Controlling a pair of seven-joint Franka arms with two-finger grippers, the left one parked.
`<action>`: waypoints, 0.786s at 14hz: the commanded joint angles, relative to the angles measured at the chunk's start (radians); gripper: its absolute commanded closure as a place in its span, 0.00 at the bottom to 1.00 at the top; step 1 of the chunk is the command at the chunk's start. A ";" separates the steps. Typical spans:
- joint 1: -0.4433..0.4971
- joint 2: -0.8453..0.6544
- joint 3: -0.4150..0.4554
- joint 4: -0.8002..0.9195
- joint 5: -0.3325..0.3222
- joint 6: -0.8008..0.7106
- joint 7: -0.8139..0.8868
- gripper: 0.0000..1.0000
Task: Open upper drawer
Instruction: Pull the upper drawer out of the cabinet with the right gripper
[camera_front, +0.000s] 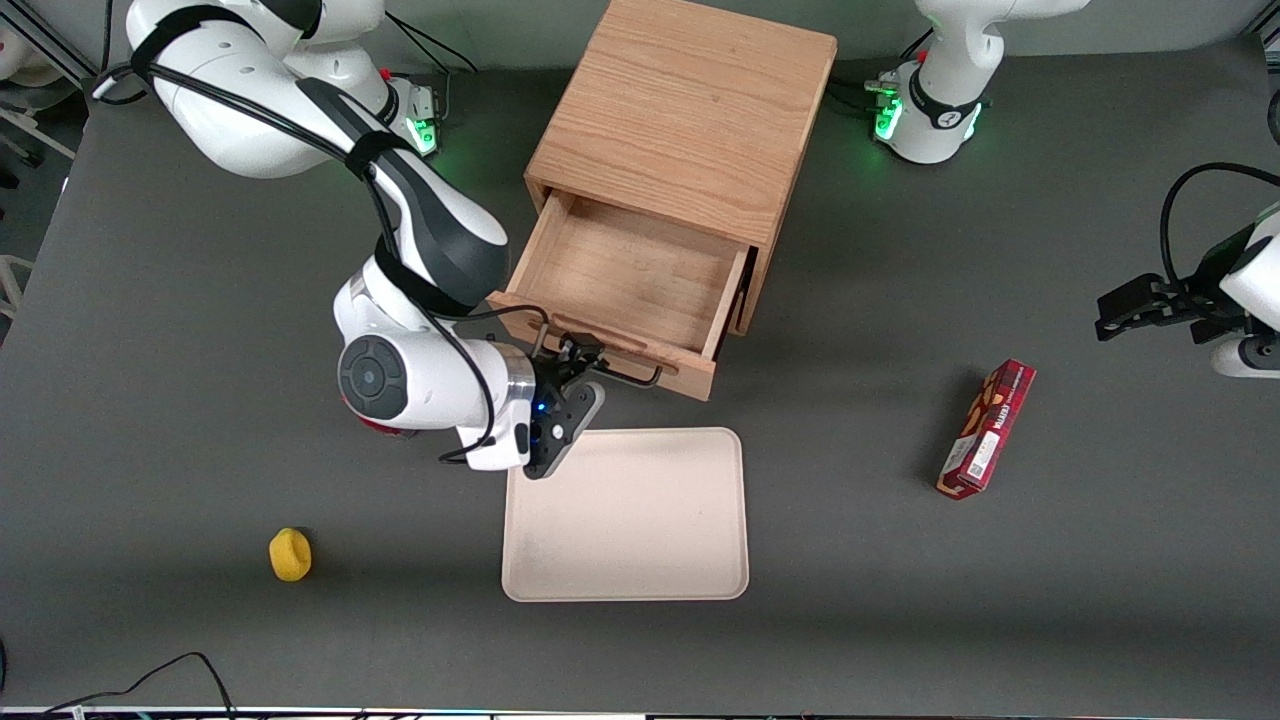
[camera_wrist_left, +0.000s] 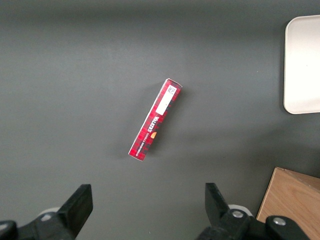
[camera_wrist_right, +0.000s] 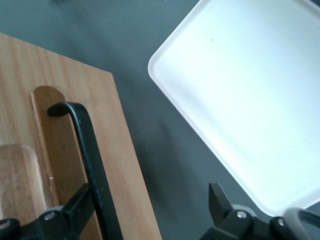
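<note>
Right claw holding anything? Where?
Nothing clamped: the claw sits open at the upper drawer, its black wire handle between the fingers.

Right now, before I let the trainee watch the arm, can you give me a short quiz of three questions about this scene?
1. True or false: the upper drawer is shut.
2. Choose one. The tool is at: A) the drawer's black handle; B) the red box; C) the yellow object.
3. Fill the gap: the tool's fingers are ____ (open or shut).

Key: 1, false: the drawer is pulled out of the cabinet and its bare inside shows. 2, A. 3, open: one finger stands on each side of the handle.
</note>
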 joint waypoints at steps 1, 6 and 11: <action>0.010 0.047 -0.012 0.090 -0.029 -0.026 -0.019 0.00; 0.005 0.071 -0.040 0.145 -0.029 -0.042 -0.025 0.00; 0.010 0.088 -0.084 0.188 -0.027 -0.042 -0.084 0.00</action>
